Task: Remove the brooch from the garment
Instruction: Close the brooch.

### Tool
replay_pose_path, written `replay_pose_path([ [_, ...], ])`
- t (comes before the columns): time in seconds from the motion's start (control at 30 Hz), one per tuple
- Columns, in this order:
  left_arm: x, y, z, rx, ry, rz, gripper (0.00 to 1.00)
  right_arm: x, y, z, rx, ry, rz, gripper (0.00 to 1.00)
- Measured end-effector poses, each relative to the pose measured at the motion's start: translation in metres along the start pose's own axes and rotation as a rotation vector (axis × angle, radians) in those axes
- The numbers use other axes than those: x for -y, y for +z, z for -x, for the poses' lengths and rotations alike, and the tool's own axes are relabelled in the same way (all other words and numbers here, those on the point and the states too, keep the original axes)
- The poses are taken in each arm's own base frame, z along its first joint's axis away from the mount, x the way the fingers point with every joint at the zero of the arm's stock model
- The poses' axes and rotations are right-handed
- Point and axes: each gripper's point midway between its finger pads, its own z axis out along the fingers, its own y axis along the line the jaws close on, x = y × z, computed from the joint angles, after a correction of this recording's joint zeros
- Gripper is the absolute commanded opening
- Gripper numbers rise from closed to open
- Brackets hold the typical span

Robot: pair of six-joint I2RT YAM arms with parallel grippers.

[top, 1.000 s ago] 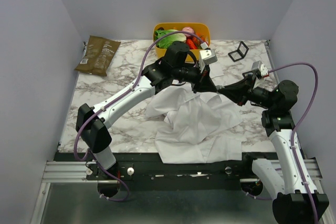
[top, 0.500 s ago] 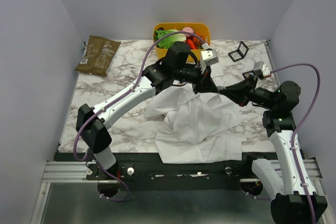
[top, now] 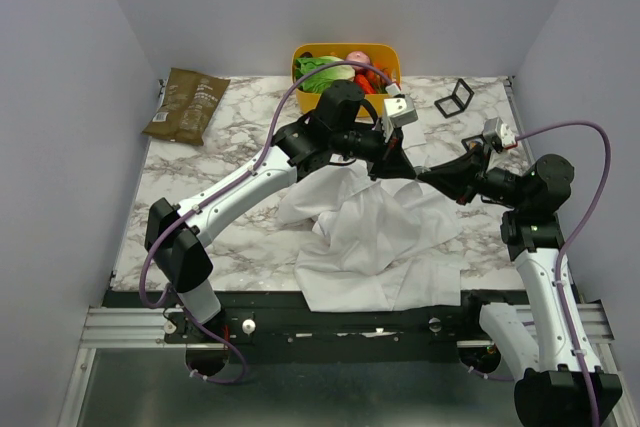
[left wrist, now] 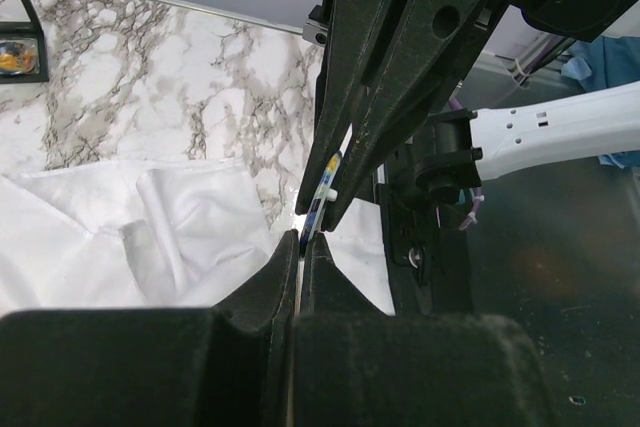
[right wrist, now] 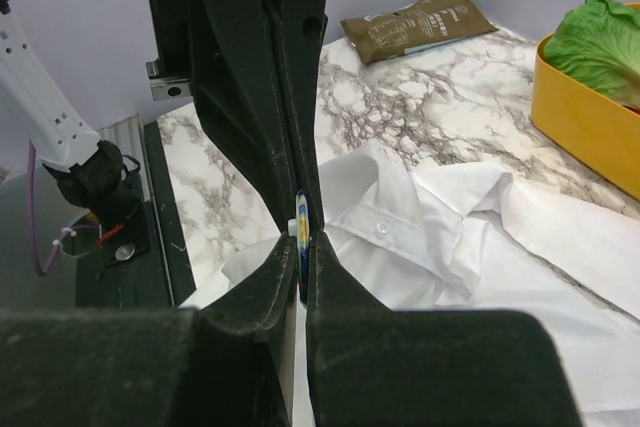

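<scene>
The white shirt lies crumpled on the marble table, its collar and a button showing in the right wrist view. It also shows in the left wrist view. My left gripper and right gripper meet tip to tip high above the shirt. The brooch, a thin blue and yellow disc seen edge-on, sits between my right jaws. In the left wrist view the brooch is pinched by the right fingers, and its lower end enters my shut left jaws. The top view shows a bit of the brooch.
A yellow bin of toy vegetables stands at the back centre and shows in the right wrist view. A brown pouch lies at the back left. A small open black case lies at the back right.
The right arm has shifted slightly to the right. Both grippers stay shut and tip to tip over the shirt.
</scene>
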Motion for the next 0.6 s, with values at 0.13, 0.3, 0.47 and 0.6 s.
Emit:
replay_pose_path([
  [0.13, 0.0004, -0.0004, 0.0001, -0.002, -0.002, 0.0, 0.0, 0.0, 0.0, -0.0001, 0.0, 0.0, 0.0, 0.19],
  [0.3, 0.0011, -0.0008, 0.0, -0.005, -0.005, -0.001, 0.0, 0.0003, -0.0001, 0.0, 0.0, -0.003, -0.001, 0.27],
  [0.47, 0.0018, -0.001, -0.0012, -0.009, -0.01, -0.004, 0.0, 0.0021, -0.001, 0.0003, 0.001, -0.01, -0.008, 0.28],
  [0.6, 0.0018, -0.001, -0.0012, -0.01, -0.011, -0.004, 0.0, 0.0021, -0.001, 0.0003, 0.001, -0.011, -0.008, 0.3],
])
